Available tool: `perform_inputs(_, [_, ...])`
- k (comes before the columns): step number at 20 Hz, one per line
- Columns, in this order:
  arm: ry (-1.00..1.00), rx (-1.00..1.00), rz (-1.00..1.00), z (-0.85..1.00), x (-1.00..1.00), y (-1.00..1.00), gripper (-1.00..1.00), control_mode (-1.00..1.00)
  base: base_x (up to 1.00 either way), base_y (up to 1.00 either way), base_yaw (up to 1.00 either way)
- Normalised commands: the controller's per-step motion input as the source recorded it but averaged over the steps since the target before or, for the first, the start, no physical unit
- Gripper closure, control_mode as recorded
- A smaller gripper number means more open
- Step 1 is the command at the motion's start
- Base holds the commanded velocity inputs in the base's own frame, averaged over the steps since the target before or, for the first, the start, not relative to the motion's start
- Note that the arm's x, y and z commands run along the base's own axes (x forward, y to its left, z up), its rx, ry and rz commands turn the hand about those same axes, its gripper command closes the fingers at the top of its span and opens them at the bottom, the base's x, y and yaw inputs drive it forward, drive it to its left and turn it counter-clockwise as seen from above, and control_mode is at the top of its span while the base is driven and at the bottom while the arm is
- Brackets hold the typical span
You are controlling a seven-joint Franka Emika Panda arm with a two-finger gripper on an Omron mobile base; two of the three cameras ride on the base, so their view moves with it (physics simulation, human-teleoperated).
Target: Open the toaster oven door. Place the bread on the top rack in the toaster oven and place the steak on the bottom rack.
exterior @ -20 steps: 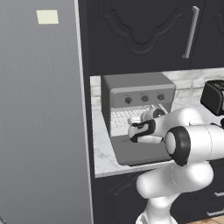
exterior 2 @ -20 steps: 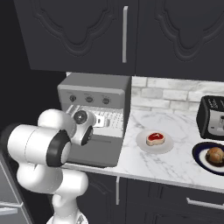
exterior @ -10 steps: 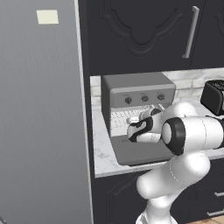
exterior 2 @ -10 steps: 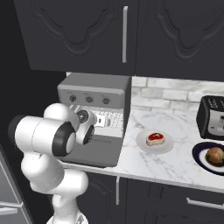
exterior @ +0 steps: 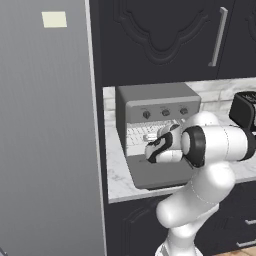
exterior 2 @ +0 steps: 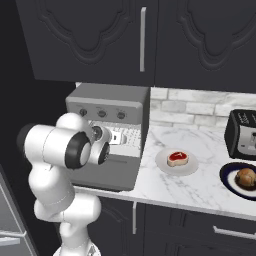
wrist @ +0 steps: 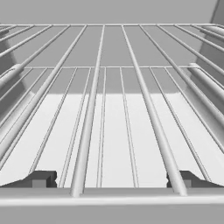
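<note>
The toaster oven [exterior: 155, 100] [exterior 2: 107, 97] stands on the counter with its door [exterior: 160, 175] [exterior 2: 107, 175] folded down flat. My gripper [exterior: 150, 137] [exterior 2: 116, 141] [wrist: 112, 179] is at the mouth of the cavity, open, its fingertips wide apart just behind the front bar of a silvery wire rack [wrist: 87, 131] [exterior: 137, 134]. Thinner bars of a second rack show below it. Nothing is between the fingers. To the right of the oven, the red steak [exterior 2: 177, 158] lies on a white plate [exterior 2: 175, 169]. The brown bread [exterior 2: 246, 176] sits on a dark plate [exterior 2: 231, 182] at the far right.
A black toaster [exterior 2: 242, 132] [exterior: 245, 110] stands against the backsplash at the right. A tall grey fridge [exterior: 50, 150] walls off the left of the counter. Dark cabinets [exterior 2: 140, 40] hang above. My arm's elbow [exterior: 215, 145] hovers over the open door.
The hand has slid a little further toward the oven cavity, and the arm's elbow has swung higher and closer in. The steak, bread and door have not moved.
</note>
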Motion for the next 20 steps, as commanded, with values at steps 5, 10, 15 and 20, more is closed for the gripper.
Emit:
perform_inputs(5, [0.00, 0.00, 0.00, -0.14, 0.03, 0.00, -1.00, -1.00, 0.00, 0.00, 0.00])
perform_inputs(10, [0.05, 0.00, 0.00, 0.00, 0.00, 0.00, -1.00, -1.00, 0.00, 0.00, 0.00])
perform_inputs(15, [0.25, 0.00, 0.00, 0.01, 0.00, 0.00, -1.00, -1.00, 0.00, 0.00, 0.00])
perform_inputs(20, [0.34, 0.00, 0.00, -0.01, -0.09, 0.00, -1.00, -1.00, 0.00, 0.00, 0.00])
